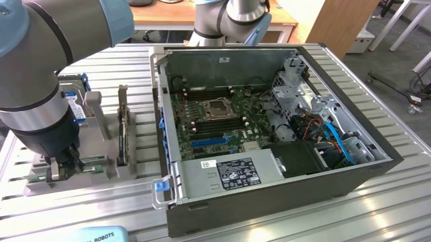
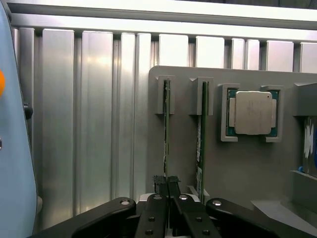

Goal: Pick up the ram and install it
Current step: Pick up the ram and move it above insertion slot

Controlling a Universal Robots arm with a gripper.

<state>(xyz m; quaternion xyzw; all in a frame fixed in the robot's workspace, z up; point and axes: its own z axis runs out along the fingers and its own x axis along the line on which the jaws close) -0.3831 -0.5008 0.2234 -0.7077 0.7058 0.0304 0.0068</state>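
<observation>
Exterior view: the arm [image 1: 40, 75] reaches down at the exterior view's left, over a grey holder [image 1: 37, 189] on the ribbed counter [image 1: 222, 229]. The tool [image 1: 60, 171] is low at the holder's near edge, pressed together on the ram [image 1: 93, 168]. The green stick shows on both sides of the fingers and runs along that edge. The open case [image 1: 269, 201] stands well apart, toward the exterior view's right. A white label [image 1: 235, 174] lies on its grey supply box, with print too small to read. A pale blue part [image 1: 101, 235] at the lower border carries the word "ROBOTS".

Wrist view: the tool [image 2: 167, 184] pinches the thin top edge of the ram [image 2: 167, 124], with both black fingers [image 2: 159, 184] tight against it. The ram stands on edge in its slot of the holder [image 2: 237, 168], its far end between the slot's grey cheeks. The second ram [image 2: 203, 129] stands parallel just beside it in its own slot; its white label cannot be read. Past that sits the silver processor [image 2: 252, 113] in a square pocket. The bare counter [image 2: 89, 114] lies on the ram's other side.
</observation>
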